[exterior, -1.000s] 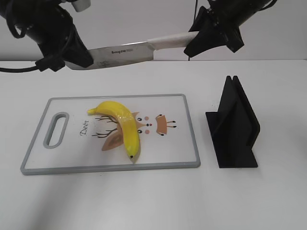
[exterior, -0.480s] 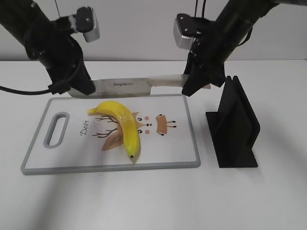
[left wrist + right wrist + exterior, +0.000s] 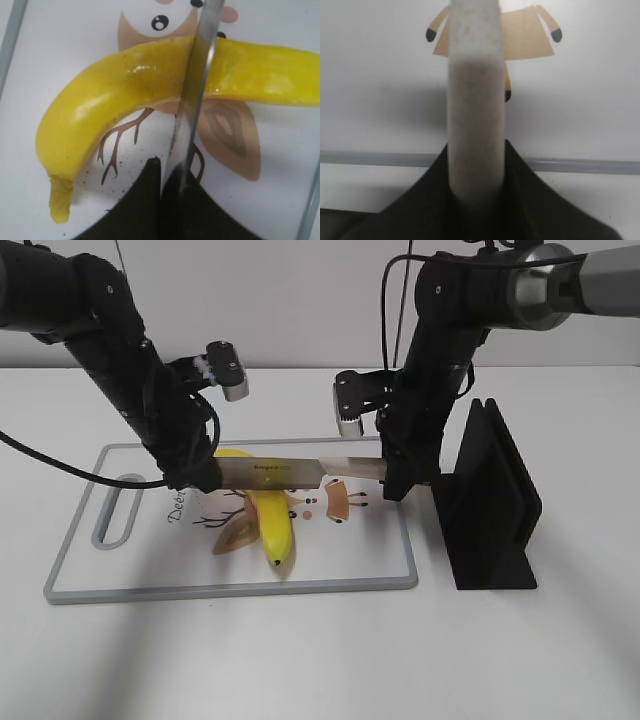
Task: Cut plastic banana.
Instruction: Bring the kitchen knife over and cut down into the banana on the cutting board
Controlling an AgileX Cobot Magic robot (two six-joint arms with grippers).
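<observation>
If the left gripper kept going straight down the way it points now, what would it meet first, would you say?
Most likely the cutting board: the left gripper, shut on the knife blade tip, hangs beside the plastic banana. The blade itself would meet the banana first.

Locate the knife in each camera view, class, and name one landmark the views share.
Exterior view: the long steel knife with pale handle lies level across the board, mid-picture.
Left wrist view: blade upright, centre.
Right wrist view: only its handle, upright, centre.
Shared landmark: the cartoon print on the white grey-rimmed cutting board.

Knife (image 3: 285, 474) across plastic banana (image 3: 272, 525), a pincer gripping each end
</observation>
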